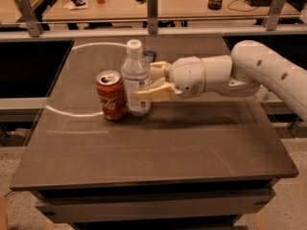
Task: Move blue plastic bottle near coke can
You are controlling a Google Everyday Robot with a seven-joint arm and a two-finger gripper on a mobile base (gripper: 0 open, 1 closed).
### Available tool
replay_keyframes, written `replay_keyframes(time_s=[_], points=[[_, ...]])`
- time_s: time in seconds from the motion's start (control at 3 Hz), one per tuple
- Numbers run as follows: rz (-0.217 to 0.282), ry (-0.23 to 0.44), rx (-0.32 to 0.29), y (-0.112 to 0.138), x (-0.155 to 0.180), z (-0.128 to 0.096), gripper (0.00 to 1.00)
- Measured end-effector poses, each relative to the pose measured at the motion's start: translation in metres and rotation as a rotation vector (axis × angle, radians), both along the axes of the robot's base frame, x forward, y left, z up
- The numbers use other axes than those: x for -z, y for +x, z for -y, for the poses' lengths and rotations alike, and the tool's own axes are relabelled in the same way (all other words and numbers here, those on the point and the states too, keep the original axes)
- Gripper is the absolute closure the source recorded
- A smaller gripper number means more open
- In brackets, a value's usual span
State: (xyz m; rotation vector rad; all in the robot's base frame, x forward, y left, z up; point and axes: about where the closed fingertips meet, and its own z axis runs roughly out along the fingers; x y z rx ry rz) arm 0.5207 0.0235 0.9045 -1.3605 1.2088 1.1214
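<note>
The 2 fingers (154, 93) of the gripper (147, 83) clasp the bottle (135, 75), upright on the table (192, 152) right beside the can (111, 97), so only releasing seems left.

Dark grey table (192, 147) beneath the pincer (145, 81); wooden desk (192, 4) behind, metal rail (216, 30), speckled floor (295, 205)
</note>
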Motion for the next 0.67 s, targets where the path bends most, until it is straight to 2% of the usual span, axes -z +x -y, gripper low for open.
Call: replay_keyframes(time_s=[0.33, 0.67], points=[[-0.042, -0.050, -0.005, 0.0020, 0.0149, 0.0003, 0.82], [-0.046, -0.053, -0.004, 0.0023, 0.0134, 0.0006, 0.59]])
